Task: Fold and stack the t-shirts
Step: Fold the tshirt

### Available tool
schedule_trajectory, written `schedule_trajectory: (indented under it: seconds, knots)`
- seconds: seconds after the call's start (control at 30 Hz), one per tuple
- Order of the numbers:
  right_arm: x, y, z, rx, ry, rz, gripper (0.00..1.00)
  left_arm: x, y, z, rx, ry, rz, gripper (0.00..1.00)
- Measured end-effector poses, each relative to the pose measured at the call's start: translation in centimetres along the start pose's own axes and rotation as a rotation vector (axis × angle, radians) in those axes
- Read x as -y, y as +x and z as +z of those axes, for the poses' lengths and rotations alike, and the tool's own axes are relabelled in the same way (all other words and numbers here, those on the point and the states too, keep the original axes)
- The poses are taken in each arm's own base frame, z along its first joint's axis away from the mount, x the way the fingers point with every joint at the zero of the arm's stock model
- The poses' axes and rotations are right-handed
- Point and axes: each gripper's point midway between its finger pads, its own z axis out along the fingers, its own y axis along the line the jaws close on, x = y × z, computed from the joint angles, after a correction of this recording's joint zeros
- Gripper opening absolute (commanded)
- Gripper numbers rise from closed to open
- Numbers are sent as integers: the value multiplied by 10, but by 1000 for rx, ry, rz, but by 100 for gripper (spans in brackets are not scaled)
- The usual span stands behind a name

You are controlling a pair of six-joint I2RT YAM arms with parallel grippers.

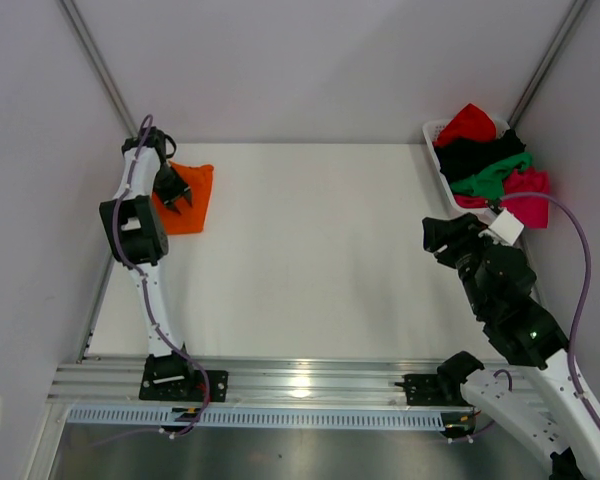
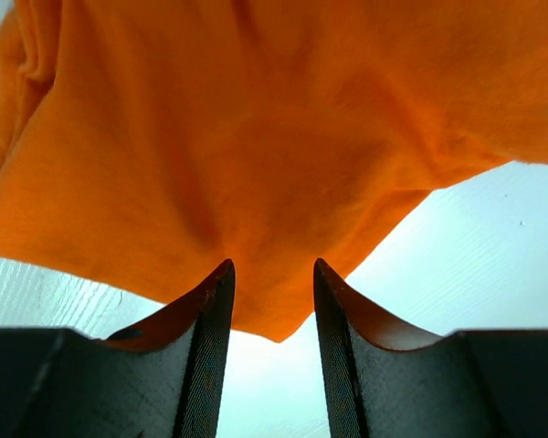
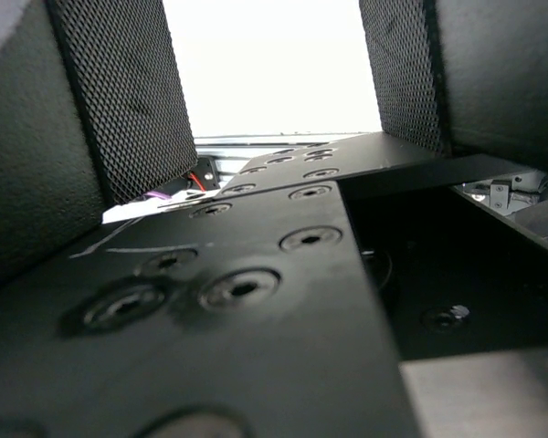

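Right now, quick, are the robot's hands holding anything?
Left gripper: open, over the orange t-shirt, not pinching it.
Right gripper: open, empty.

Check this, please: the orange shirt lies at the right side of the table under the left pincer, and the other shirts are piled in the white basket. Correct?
No. The top view shows the orange shirt at the left side of the table, not the right. The rest holds: left pincer above it, other shirts in the white basket.

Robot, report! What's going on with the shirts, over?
Left gripper open over orange t-shirt. Right gripper open, empty. Other t-shirts heaped in basket. Nothing blocking.
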Motion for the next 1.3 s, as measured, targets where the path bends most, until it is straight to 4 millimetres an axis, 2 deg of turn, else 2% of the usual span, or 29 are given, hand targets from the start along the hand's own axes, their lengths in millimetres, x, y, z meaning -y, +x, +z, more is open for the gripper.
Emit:
schedule_trajectory:
  seconds: [0.1, 0.2, 0.4, 0.6, 0.73, 0.93, 1.3]
  knots:
    - [-4, -3, 2, 1, -2, -4, 57, 2, -4, 1, -3, 6, 20, 41]
    - [-6, -4, 5, -1, -2, -11, 57, 0, 2, 3, -25, 5, 36, 41]
    - [-8, 1, 10, -20, -5, -23, 57, -8, 29, 21, -112, 5, 60, 42]
    - [-9, 1, 10, -17, -10, -20, 57, -3, 35, 9, -110, 36, 84, 44]
    - [-11, 0, 11, -15, -16, -18, 57, 9, 44, -2, -123, 103, 108, 44]
    - [-12, 2, 11, -19, -20, -18, 57, 18, 57, 4, -159, 146, 126, 43]
    - [-10, 4, 12, -21, -17, -19, 57, 28, 54, 17, -177, 161, 133, 43]
